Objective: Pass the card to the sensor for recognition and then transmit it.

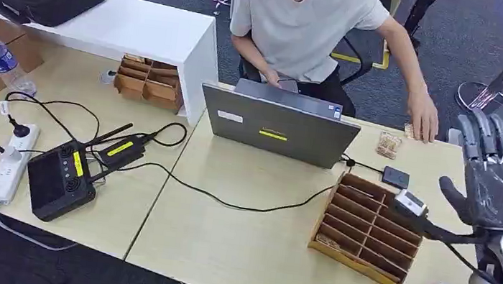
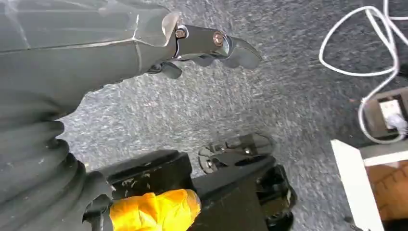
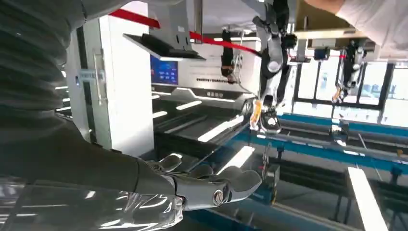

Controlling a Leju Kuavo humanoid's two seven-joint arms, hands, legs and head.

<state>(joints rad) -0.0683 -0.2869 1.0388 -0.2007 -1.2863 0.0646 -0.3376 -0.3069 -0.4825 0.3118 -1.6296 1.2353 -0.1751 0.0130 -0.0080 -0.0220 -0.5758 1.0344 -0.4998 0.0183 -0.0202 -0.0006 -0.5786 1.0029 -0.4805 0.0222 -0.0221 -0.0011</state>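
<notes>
1. Right hand (image 1: 496,179) is raised above the table's right edge, upright, fingers straight and spread, holding nothing.
2. Left hand (image 2: 202,45) hangs over grey carpet, fingers loosely curled, nothing in them.
3. Cards (image 1: 389,144) lie on the table (image 1: 236,241) near the person's hand (image 1: 423,119), behind the wooden divider box (image 1: 367,229).
4. Small sensor (image 1: 410,203) sits on the right wrist, cabled.
5. Person sits behind the open laptop (image 1: 278,125).
</notes>
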